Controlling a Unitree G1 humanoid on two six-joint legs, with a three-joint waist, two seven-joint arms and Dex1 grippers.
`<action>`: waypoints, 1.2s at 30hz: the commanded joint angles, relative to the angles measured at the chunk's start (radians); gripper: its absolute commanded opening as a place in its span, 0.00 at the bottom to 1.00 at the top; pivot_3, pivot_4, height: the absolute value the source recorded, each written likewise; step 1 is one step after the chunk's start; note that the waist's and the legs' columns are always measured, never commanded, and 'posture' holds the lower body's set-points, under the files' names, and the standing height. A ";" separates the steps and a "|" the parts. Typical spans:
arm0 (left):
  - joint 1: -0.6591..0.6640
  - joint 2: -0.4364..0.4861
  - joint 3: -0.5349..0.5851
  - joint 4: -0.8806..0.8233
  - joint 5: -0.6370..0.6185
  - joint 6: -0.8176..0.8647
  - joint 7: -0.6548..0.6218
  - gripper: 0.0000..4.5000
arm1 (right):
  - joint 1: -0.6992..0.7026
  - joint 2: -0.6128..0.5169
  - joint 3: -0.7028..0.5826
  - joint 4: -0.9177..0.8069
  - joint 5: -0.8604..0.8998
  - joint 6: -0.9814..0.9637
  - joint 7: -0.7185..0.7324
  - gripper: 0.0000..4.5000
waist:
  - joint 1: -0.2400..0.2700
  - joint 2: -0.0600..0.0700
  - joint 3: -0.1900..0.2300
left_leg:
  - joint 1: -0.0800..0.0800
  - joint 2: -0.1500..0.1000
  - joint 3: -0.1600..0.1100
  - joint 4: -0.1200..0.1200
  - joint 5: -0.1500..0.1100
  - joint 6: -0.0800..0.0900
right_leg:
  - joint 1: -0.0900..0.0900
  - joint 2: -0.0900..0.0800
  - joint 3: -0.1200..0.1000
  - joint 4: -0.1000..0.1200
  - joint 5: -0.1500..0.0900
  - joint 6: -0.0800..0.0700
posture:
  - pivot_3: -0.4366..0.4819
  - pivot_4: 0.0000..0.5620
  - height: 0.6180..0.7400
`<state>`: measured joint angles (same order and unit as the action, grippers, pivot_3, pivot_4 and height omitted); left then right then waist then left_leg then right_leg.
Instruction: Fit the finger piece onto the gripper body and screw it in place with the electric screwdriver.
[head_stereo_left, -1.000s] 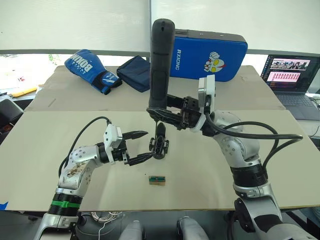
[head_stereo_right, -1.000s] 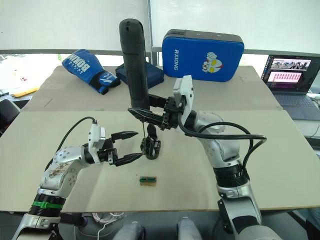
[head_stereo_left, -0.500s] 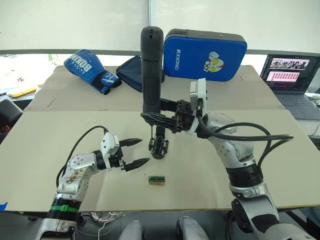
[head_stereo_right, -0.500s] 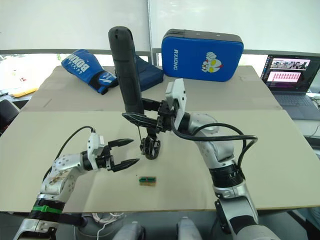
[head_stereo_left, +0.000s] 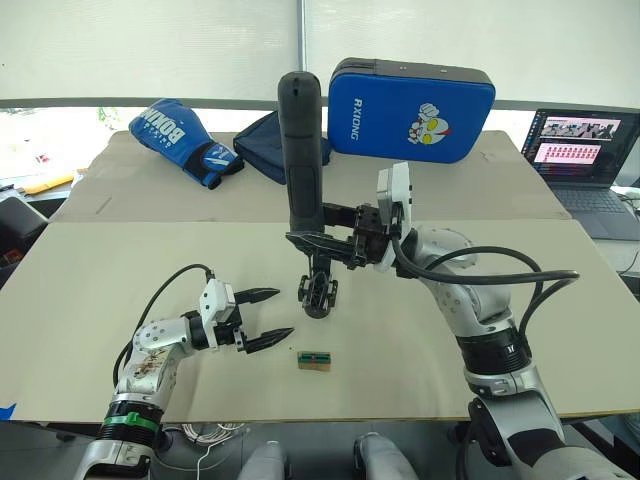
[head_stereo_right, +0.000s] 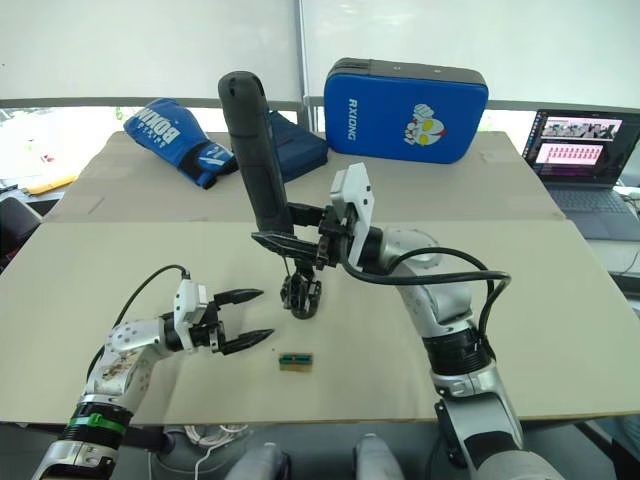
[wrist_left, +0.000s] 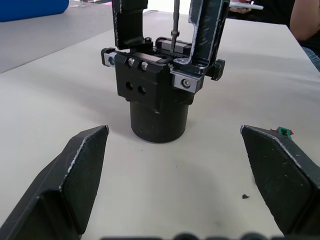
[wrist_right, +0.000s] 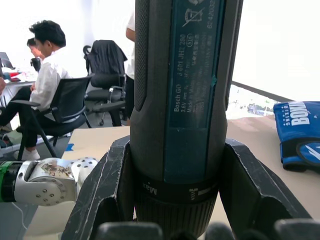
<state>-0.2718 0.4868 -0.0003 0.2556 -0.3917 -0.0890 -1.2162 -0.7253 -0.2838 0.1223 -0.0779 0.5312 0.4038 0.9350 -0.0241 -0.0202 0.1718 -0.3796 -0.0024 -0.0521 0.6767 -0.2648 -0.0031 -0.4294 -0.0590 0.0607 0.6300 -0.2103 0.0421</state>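
The left hand hovers low over the desk with its fingers spread wide and nothing between them, near the gripper body but apart from it. Bare desk lies around it. Just in front sits a small green-and-tan block. The right hand is clamped around the electric screwdriver, held nearly upright, bit down at the body's top. Whether the finger piece is fitted is hard to make out.
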 joint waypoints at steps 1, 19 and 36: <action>0.013 -0.004 0.003 -0.029 -0.006 -0.012 -0.003 1.00 | -0.008 0.000 -0.015 -0.034 0.015 -0.001 0.004 0.43 | 0.000 0.000 0.000 | 0.000 0.000 0.000 0.000 0.000 0.000 | 0.000 0.000 0.000 0.000 0.000 0.000 | 0.48 0.27 1.00; 0.016 -0.002 0.002 -0.147 -0.012 0.094 0.039 1.00 | -0.012 0.014 -0.021 -0.018 0.011 -0.015 -0.002 0.43 | -0.002 0.000 0.000 | 0.000 0.000 0.000 0.000 0.000 0.000 | 0.000 0.000 0.000 0.000 0.000 0.000 | 0.48 0.27 1.00; 0.028 -0.003 -0.003 -0.204 -0.018 0.135 0.066 1.00 | -0.030 0.028 -0.048 -0.031 0.028 -0.023 -0.002 0.43 | -0.010 0.000 0.000 | 0.000 0.000 0.000 0.000 0.000 0.000 | -0.001 0.000 0.000 0.000 0.000 0.000 | 0.48 0.27 1.00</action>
<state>-0.2497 0.4800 -0.0038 0.0853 -0.3943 0.0455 -1.1502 -0.7213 -0.2636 0.1129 -0.0683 0.5315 0.4184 0.9334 -0.0341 -0.0202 0.1718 -0.3801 -0.0024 -0.0524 0.6766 -0.2648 -0.0031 -0.4299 -0.0590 0.0607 0.6301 -0.2102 0.0421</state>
